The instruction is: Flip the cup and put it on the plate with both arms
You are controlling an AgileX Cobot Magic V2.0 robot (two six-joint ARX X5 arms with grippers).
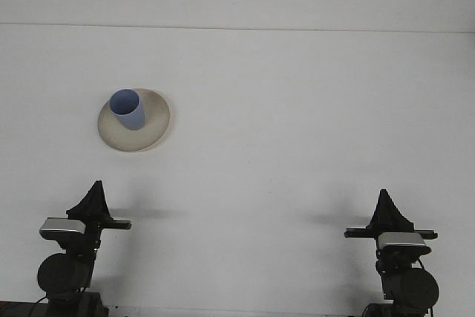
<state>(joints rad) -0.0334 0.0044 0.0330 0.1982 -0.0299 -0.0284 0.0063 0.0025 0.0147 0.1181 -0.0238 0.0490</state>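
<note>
Cup upright: I see the small blue plastic cup, mouth up, on the round beige plate, toward its far-left part, on the white counter. Both lie well ahead of the left jaws and far left of the right jaws. Whether either pair is spread, I cannot tell.

Only one camera watched, set high behind the robot and looking forward and down over the white counter. It stood well back, so the plate looked small, left of centre. Nearer the lens than the plate, the left arm and right arm rose from the bottom edge; beyond it ran the counter's far edge.
</note>
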